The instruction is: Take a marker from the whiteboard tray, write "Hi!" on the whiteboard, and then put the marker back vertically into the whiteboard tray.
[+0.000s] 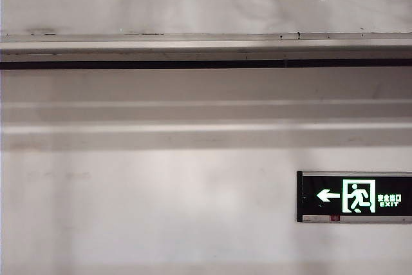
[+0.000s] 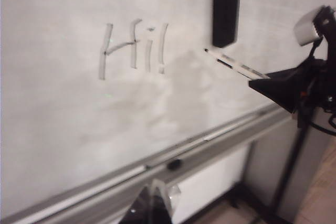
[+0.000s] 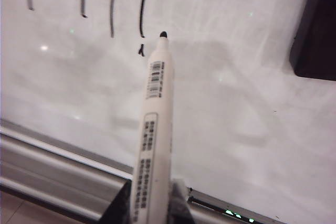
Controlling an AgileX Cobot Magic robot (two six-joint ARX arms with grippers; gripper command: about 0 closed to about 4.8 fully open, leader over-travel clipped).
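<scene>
Whiteboard (image 2: 63, 129) filling both wrist views, "Hi!" (image 2: 134, 48) reading clearly only from the left wrist. Exterior view showing just board edge, whiteboard tray (image 1: 206, 53) and exit sign (image 1: 354, 196) at four o'clock, no arms. Right gripper (image 3: 149, 205) pinching the marker (image 3: 155, 129), uncapped tip just off the board beside the exclamation mark. Left gripper (image 2: 152, 208) cropped, fingers blurred, shut on nothing. Black eraser (image 2: 226, 13) sitting at one o'clock. Small black cap (image 2: 174, 164) lying on the tray.
</scene>
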